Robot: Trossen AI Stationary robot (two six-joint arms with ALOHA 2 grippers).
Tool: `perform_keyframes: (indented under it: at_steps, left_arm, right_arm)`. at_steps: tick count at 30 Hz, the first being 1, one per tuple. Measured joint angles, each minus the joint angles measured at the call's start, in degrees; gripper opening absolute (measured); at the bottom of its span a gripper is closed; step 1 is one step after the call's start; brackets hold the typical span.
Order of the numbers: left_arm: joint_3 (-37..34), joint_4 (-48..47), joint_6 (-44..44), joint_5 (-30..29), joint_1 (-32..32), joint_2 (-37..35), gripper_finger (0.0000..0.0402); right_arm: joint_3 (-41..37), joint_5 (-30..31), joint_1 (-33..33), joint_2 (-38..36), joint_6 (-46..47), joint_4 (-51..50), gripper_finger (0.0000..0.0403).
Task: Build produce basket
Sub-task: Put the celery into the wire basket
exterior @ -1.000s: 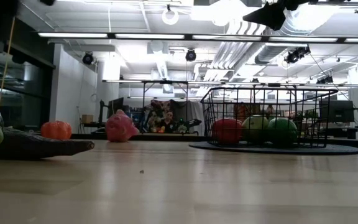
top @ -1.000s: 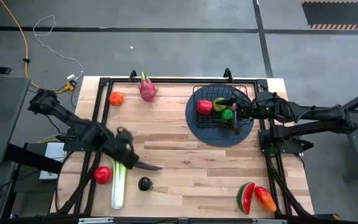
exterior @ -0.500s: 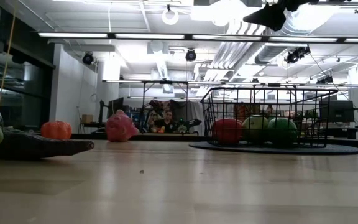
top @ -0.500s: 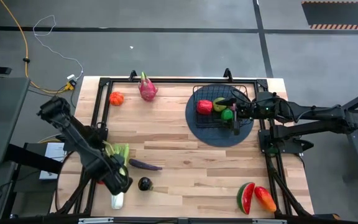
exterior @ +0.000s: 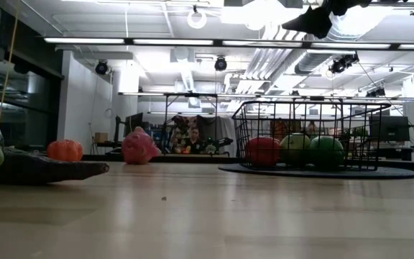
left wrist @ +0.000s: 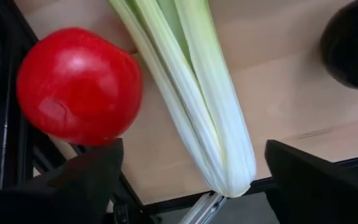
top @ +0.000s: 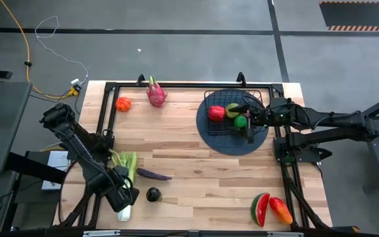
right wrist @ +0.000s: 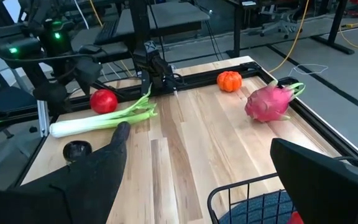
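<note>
My left gripper point(top: 121, 195) hangs open over the table's near-left corner. In its wrist view the fingers stand either side of the green celery stalk's point(left wrist: 191, 93) pale base end, with a red round fruit point(left wrist: 79, 84) beside one finger and the dark round fruit point(left wrist: 353, 40) off to the other side. The celery point(top: 126, 172) lies flat on the table, partly under the arm. My right gripper point(top: 249, 122) is open above the black wire basket point(top: 221, 128), which stands on a dark round mat and holds a red and two green fruits point(exterior: 325, 151).
The purple eggplant point(top: 153, 175) lies next to the celery. Pink dragon fruit point(top: 156, 93) and an orange fruit point(top: 123, 103) sit near the far-left edge. The watermelon slice point(top: 260, 209) and mango point(top: 280, 210) lie at the near-right corner. Bare wood spans the table's middle.
My left arm has swung from above the eggplant toward the table's near-left corner and turned, so its gripper now hangs over the celery's base end. The celery's leafy end has come into view and the red fruit is now under the arm. The produce has stayed put.
</note>
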Motion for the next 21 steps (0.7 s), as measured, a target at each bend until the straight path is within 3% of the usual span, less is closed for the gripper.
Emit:
perform_keyframes:
  at_steps: [9,21]
  left_arm:
    - [0.0,8.5,-5.1,0.1,-1.1,0.7,0.0396]
    - [0.0,12.5,-7.2,2.0,-0.7,10.7,0.0395]
  right_arm:
    - [0.0,0.0,0.0,0.0,0.0,-0.4,0.0387]
    - [0.0,0.0,0.0,0.0,0.0,-0.5,0.0387]
